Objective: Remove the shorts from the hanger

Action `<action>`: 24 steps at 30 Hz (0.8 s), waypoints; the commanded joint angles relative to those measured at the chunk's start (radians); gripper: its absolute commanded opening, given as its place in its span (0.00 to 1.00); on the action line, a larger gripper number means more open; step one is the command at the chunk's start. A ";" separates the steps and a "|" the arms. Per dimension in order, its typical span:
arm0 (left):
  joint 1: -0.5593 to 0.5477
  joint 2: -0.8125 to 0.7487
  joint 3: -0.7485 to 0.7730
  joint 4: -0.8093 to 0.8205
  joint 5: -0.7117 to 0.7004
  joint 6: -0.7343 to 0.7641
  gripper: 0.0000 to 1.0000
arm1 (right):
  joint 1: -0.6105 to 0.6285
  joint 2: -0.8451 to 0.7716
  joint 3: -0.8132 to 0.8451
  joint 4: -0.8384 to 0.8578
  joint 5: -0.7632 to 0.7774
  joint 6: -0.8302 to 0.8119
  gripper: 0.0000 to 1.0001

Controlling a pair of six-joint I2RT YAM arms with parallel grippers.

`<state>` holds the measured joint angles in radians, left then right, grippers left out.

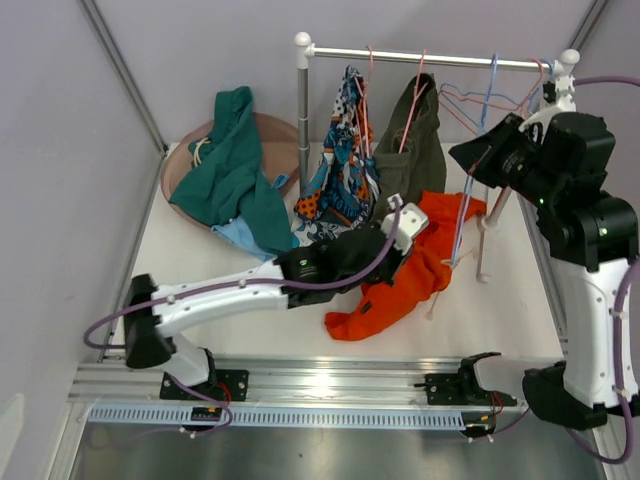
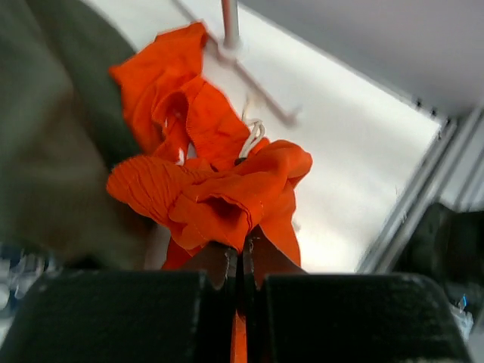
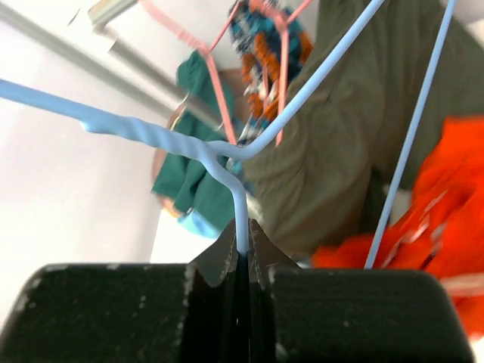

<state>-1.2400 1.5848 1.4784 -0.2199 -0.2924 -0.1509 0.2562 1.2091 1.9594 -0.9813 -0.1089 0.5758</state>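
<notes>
The bright orange shorts [image 1: 405, 275] hang bunched above the white table, their upper fold lifted by my left gripper [image 1: 398, 228]. In the left wrist view that gripper [image 2: 243, 246] is shut on a fold of the orange shorts [image 2: 212, 189]. My right gripper [image 1: 468, 158] is shut on the light blue hanger [image 1: 462, 215], pinching its wire [image 3: 227, 159] beside the twisted neck, as the right gripper [image 3: 240, 246] shows in its wrist view. The hanger's lower end overlaps the orange cloth; whether it is still threaded through, I cannot tell.
Printed shorts [image 1: 345, 150] and olive green shorts [image 1: 412, 140] hang on pink hangers from the rack rod [image 1: 430, 57]. Dark teal shorts [image 1: 228, 165] and light blue shorts [image 1: 245, 235] lie on a brown round tray [image 1: 285, 135] at back left. Bare hangers [image 1: 535, 80] hang at the rod's right end.
</notes>
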 commanded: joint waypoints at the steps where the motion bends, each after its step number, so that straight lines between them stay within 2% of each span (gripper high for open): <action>1: -0.068 -0.246 -0.044 -0.019 -0.060 -0.047 0.00 | -0.049 0.081 0.042 0.033 -0.055 -0.054 0.00; 6: -0.090 -0.425 -0.012 -0.189 -0.173 -0.030 0.00 | -0.147 0.161 0.073 0.084 -0.077 -0.082 0.00; 11: -0.075 -0.540 0.094 -0.280 -0.336 0.112 0.00 | -0.195 0.268 0.142 0.109 -0.107 -0.094 0.00; 14: 0.008 -0.545 0.164 -0.327 -0.337 0.148 0.00 | -0.202 0.309 0.208 0.102 -0.112 -0.097 0.00; 19: 0.158 -0.533 0.241 -0.329 -0.310 0.258 0.00 | -0.221 0.351 0.219 0.119 -0.127 -0.094 0.00; 20: 0.187 -0.525 0.265 -0.332 -0.298 0.266 0.00 | -0.221 0.349 0.207 0.125 -0.132 -0.094 0.00; 22: 0.313 -0.487 0.322 -0.340 -0.242 0.280 0.00 | -0.222 0.334 0.133 0.153 -0.136 -0.093 0.00; 24: 0.432 -0.438 0.445 -0.374 -0.179 0.283 0.00 | -0.229 0.311 0.031 0.194 -0.146 -0.091 0.00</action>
<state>-0.9390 1.0866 1.7924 -0.6025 -0.5449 0.0658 0.0357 1.5475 2.0781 -0.8604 -0.2226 0.4984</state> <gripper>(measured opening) 0.013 0.049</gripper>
